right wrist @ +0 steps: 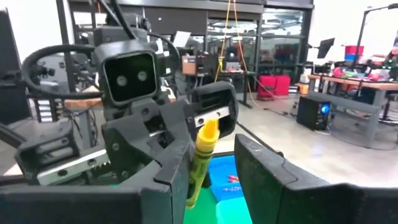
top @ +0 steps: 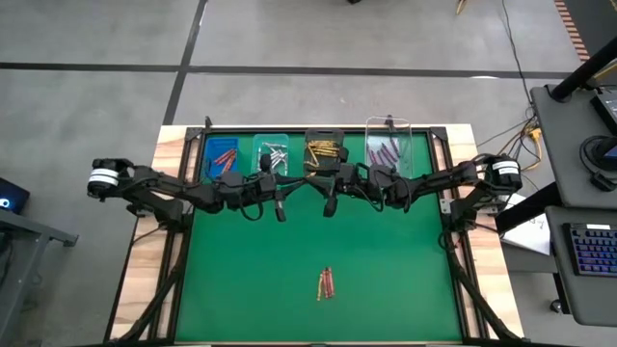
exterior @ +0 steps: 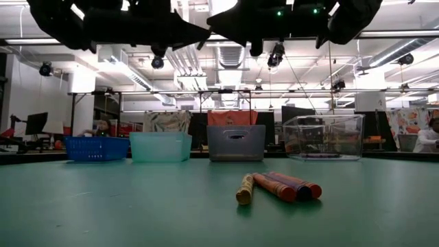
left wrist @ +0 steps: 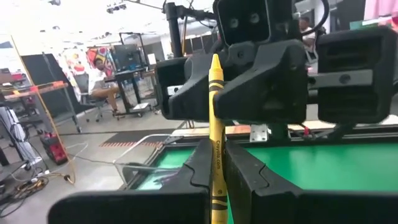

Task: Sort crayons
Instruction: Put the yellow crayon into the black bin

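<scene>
A yellow crayon (left wrist: 216,106) stands upright high above the table's middle, with my left gripper (left wrist: 217,152) shut on it. My right gripper (right wrist: 217,149) faces it from the table's right, open, one finger on each side of the same crayon (right wrist: 202,158). The crayon sits close to one right finger; whether it touches, I cannot tell. In the high view both grippers meet near the bins (top: 328,183). A few crayons (top: 326,283) lie side by side on the green mat (top: 386,260), red and gold ones in the low view (exterior: 278,186). My left gripper pinches the yellow crayon's lower half (left wrist: 218,163) between its two fingers. The fingers reach in level from the table's left and lie across the crayon. The crayon stands upright with its pointed tip (left wrist: 216,62) up, lifted clear of the table.
Four bins stand in a row along the far edge: blue (top: 224,154) with red crayons, teal (top: 272,154) with grey ones, dark (top: 326,151) with gold ones, clear (top: 390,151) with purple ones. A person sits at a desk in the room beyond (left wrist: 99,81).
</scene>
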### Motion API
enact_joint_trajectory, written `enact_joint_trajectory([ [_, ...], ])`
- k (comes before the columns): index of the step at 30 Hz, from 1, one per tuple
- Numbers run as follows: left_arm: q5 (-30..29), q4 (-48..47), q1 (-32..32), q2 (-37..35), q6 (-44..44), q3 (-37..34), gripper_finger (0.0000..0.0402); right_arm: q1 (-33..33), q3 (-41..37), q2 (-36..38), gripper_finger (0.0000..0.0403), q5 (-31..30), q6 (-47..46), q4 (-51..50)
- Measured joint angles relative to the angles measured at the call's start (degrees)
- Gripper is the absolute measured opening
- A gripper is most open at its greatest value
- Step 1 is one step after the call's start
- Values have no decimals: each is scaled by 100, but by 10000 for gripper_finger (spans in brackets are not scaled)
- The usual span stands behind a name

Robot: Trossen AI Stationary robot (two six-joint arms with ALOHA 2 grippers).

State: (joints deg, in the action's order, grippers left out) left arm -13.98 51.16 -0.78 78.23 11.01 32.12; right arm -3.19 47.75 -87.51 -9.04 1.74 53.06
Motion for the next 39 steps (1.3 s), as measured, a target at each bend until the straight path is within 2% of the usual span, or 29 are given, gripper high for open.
enact_joint_trajectory([
  [4, 1, 336, 0, 168, -1, 7, 0, 3, 13, -13, 115, 2, 163, -16],
  [13, 0, 331, 0, 197, -1, 9, 0, -4, 17, -13, 106, 0, 198, -6],
  [15, -2, 331, 0, 193, -1, 9, 0, -1, 17, -13, 89, 4, 196, -7],
  [18, -5, 326, -2, 193, 3, 9, 2, 6, 17, -13, 34, 26, 246, -7],
  [22, -8, 323, -2, 183, -19, 9, 20, 5, 19, -13, 19, 47, 241, -11],
  [27, -13, 283, 0, 74, -122, 9, 64, -8, 69, 17, 16, -5, 277, -202],
  [30, -67, 98, 0, -58, -127, 4, 99, -69, 342, 73, 15, -18, 277, -908],
  [33, -252, -208, -2, -266, -125, 4, 131, -207, 847, 83, 15, -44, 278, -2097],
  [39, -1503, -1507, -2, -869, -188, 0, 172, -767, 2068, -105, 14, -752, 380, -4864],
])
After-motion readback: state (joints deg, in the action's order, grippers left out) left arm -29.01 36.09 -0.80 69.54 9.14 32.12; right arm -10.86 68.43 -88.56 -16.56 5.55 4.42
